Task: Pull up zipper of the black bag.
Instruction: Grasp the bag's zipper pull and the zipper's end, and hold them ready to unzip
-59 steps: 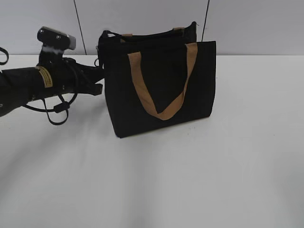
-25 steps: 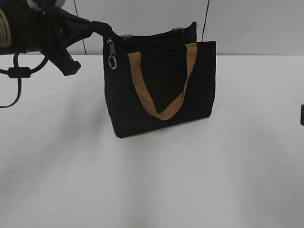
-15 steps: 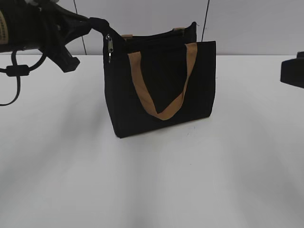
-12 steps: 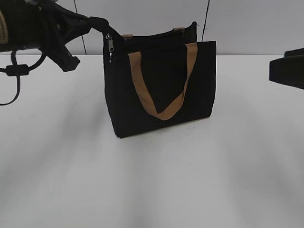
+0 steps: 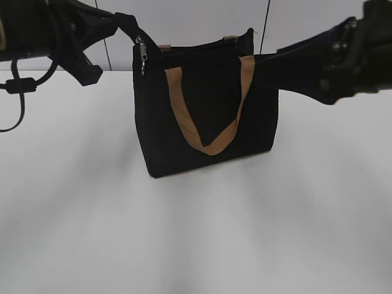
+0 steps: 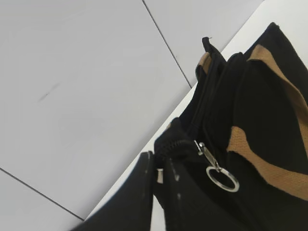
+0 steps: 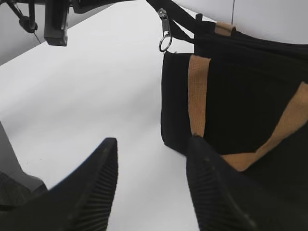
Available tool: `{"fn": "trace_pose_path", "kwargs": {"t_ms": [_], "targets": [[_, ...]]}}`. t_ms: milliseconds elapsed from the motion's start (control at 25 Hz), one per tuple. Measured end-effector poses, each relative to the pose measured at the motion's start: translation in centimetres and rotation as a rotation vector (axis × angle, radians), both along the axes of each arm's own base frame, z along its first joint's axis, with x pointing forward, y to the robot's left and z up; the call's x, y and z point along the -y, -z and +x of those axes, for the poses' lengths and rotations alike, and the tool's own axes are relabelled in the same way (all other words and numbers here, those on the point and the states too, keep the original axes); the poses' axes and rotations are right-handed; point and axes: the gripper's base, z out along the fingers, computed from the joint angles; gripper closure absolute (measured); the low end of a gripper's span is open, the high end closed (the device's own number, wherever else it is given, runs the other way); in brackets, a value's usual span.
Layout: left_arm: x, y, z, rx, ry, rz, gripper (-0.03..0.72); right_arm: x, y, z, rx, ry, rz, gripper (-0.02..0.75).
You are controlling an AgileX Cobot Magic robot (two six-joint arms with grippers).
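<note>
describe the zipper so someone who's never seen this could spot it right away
Find the black bag standing on the white table. At its top left corner, where the left gripper pinches the fabric, hangs the zipper. It is the only small silver metal piece, with a ring on its pull, unlike the tan straps.

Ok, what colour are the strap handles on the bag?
Tan-brown webbing strap handles against the black bag; clearest in the exterior view.
</note>
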Motion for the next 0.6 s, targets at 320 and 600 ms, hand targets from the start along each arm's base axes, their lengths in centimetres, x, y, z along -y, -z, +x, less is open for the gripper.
{"fn": "trace_pose_path", "kwargs": {"t_ms": [320, 600], "targets": [[0.1, -0.4, 0.0, -0.003, -0.001, -0.075, 0.672, -4.7, 1.4, 5.2, -0.032, -0.029, -0.048, 0.379], [0.1, -0.5, 0.0, -0.016, -0.018, -0.105, 0.673, -8.7, 3.2, 8.8, -0.029, -0.070, -0.097, 0.379]]}}
